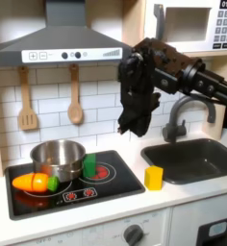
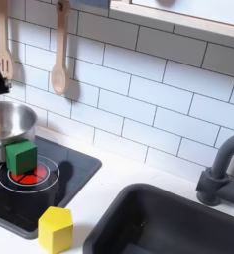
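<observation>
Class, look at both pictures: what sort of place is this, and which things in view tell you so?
Most likely a toy play kitchen. A black stovetop carries a metal pot, a sink with a grey faucet sits beside it, and wooden utensils hang on the white tile wall.

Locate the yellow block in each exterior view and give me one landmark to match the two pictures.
First exterior view: the yellow block stands on the white counter, between the stove and the sink, lower right of centre.
Second exterior view: the yellow block sits at the bottom edge, left of centre, on the counter strip between stove and sink.
Shared landmark: the green block on the stove's red burner ring.
</observation>
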